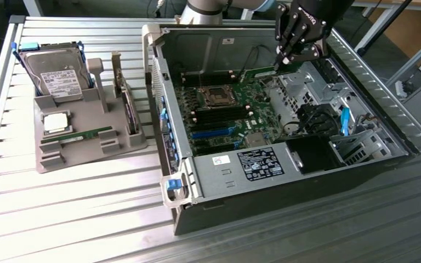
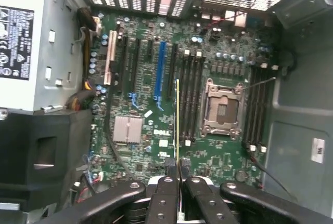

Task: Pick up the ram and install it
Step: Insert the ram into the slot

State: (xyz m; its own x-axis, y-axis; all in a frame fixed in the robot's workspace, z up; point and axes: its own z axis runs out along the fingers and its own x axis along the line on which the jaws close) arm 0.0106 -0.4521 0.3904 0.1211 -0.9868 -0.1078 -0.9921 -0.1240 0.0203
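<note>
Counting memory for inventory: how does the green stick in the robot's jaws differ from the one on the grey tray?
The long thin green ram stick is clamped in the jaws over the motherboard inside the computer case; the green stick on the grey tray lies free outside the case. The held stick hangs midair; the tray stick rests in a holder. Both are long, narrow, green.

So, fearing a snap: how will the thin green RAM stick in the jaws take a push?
Probably stiff: the thin green RAM stick juts straight from the jaws. Likely light, held by one end. Slim edge-on, so sideways force might crack it.
</note>
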